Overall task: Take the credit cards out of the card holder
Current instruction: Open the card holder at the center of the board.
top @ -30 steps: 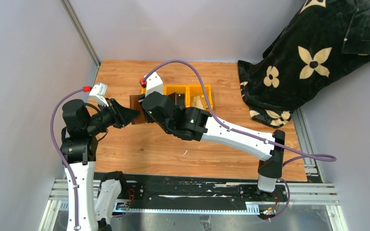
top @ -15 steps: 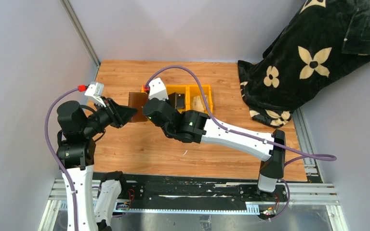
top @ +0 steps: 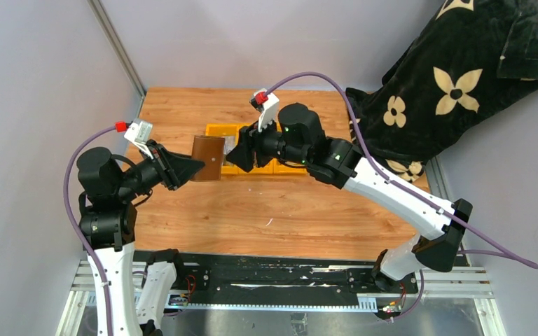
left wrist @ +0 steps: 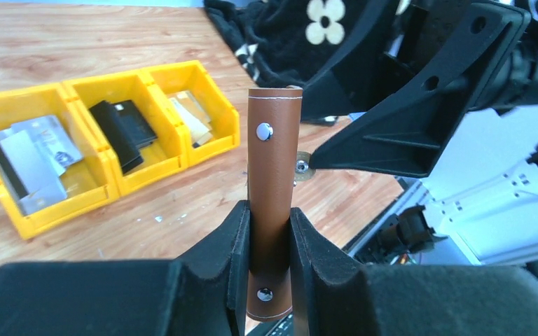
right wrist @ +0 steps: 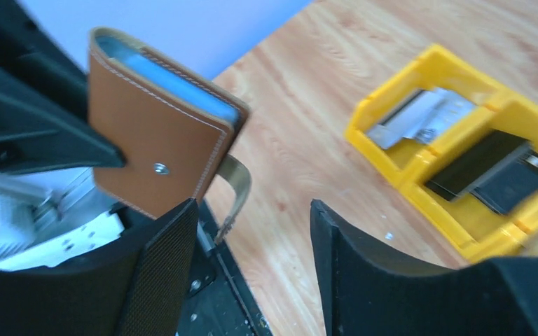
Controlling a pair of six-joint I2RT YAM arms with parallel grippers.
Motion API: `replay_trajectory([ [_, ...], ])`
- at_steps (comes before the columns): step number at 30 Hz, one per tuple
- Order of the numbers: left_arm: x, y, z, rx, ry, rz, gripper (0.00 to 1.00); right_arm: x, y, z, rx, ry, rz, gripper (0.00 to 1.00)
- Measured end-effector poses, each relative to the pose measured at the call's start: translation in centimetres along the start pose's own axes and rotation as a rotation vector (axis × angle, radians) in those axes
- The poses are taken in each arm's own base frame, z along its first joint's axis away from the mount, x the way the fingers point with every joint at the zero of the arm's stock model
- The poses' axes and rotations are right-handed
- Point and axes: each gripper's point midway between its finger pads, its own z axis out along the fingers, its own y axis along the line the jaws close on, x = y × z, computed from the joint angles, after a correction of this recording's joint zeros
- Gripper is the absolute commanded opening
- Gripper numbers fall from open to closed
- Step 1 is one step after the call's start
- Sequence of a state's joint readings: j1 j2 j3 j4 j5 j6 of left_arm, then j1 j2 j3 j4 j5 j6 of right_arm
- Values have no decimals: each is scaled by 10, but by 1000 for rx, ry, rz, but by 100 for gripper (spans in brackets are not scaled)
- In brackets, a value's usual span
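The card holder (top: 208, 158), brown leather and folded, hangs above the table with my left gripper (top: 193, 166) shut on its spine. In the left wrist view the card holder (left wrist: 273, 175) stands upright between my fingers (left wrist: 232, 245). Its loose closure tab (right wrist: 236, 183) dangles to one side. My right gripper (right wrist: 252, 206) is open just right of the card holder (right wrist: 155, 147), with nothing between its jaws. Credit cards lie in the yellow bins: grey ones (left wrist: 31, 150), black ones (left wrist: 119, 126), a tan one (left wrist: 190, 115). Any cards inside the holder are hidden.
The row of yellow bins (top: 218, 129) sits at the back of the wooden table, mostly hidden by my right arm. A black blanket with cream flowers (top: 455, 84) is heaped at the back right. Grey walls close the left side and back.
My right arm has lifted and swung back over the bins, and its gripper has opened, now facing the holder from the right. The left gripper still grips the holder, shifted slightly.
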State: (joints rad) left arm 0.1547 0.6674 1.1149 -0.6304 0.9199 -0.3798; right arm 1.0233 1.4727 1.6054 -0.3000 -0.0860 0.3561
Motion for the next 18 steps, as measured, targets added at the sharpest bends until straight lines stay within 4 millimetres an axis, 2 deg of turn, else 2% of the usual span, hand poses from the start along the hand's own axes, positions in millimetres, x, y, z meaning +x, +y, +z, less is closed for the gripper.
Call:
replay_trajectory([
  [4, 0, -16, -3, 77, 14, 1, 0, 7, 21, -6, -168, 55, -28, 62],
  [12, -5, -41, -6, 199, 23, -23, 0, 23, 56, -21, -399, 134, -74, 59],
  [18, -11, -52, -9, 244, 17, -23, 0, 30, 64, -27, -465, 163, -85, 59],
])
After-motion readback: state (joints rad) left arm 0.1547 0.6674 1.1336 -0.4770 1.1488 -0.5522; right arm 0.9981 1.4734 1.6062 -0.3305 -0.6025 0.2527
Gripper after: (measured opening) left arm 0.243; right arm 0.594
